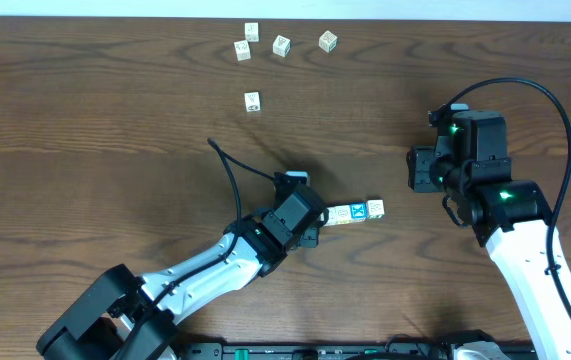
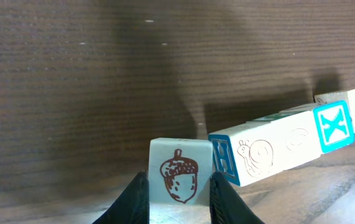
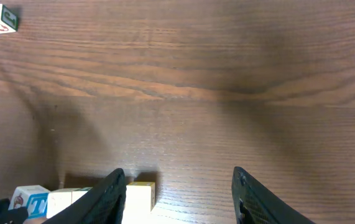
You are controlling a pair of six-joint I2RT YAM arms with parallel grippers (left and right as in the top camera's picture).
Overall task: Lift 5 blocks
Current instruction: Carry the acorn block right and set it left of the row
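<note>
The left gripper (image 2: pixel 179 184) clamps the acorn block (image 2: pixel 178 169) between its jaws, the row of blocks (image 1: pixel 355 212) running off beside them, and the right gripper (image 3: pixel 178 185), jaws spread and empty (yellowish end block (image 3: pixel 139 199) near one jaw), probably must brace that end before lifting.

You are looking at a softly shining wood-grain table (image 1: pixel 85 130), smooth painted blocks (image 2: pixel 178 177), and the left tool (image 2: pixel 178 186) with matt black fingers (image 2: pixel 132 202).

picture blocks (image 1: pixel 355 212) sit touching in one row.
</note>
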